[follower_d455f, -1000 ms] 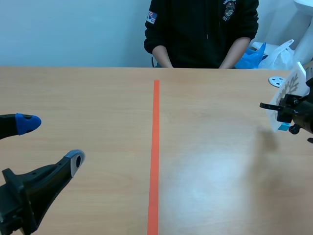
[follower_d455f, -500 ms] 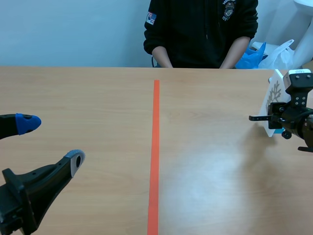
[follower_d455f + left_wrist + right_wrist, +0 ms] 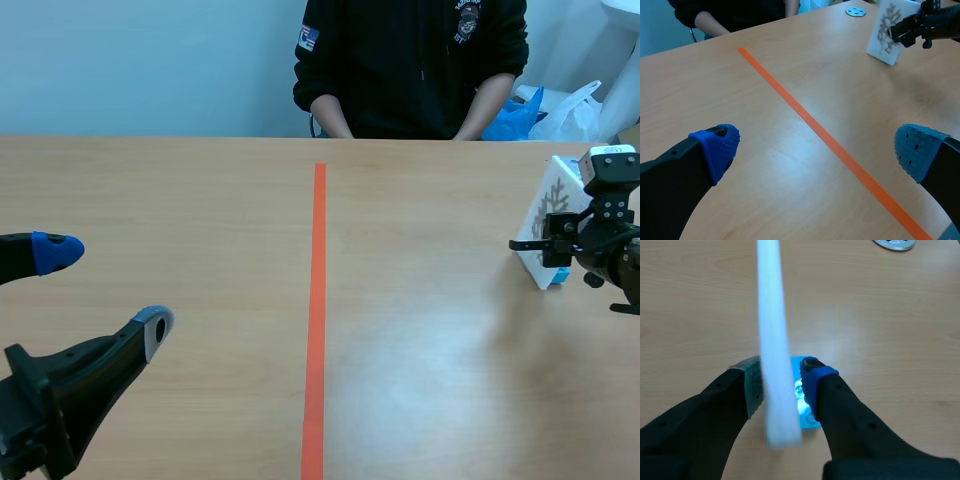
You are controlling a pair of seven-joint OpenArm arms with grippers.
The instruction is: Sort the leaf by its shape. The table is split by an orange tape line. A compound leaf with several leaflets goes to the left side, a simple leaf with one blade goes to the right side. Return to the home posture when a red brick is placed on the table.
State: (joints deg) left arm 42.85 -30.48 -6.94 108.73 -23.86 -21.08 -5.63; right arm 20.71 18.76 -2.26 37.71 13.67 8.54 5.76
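A white card (image 3: 548, 222) printed with a branching, many-lobed leaf stands upright on a small blue base (image 3: 559, 274), far right of the orange tape line (image 3: 317, 310). The base is at or just above the tabletop. My right gripper (image 3: 556, 250) is shut on the card. In the right wrist view the card (image 3: 774, 340) shows edge-on between the two pads, above its blue base (image 3: 802, 405). The left wrist view has the card (image 3: 885, 31) far ahead. My left gripper (image 3: 105, 288) hangs open and empty over the near left of the table, its fingers wide apart (image 3: 815, 147).
A person in a dark top (image 3: 410, 60) sits across the table with hands near the far edge. A small grey disc (image 3: 855, 11) lies beyond the card. White and blue bags (image 3: 560, 108) sit behind the table's back right corner.
My right gripper has carried the card down and a little to the left, from raised at the right edge to table height, and the card now stands more upright. The left arm has not moved.
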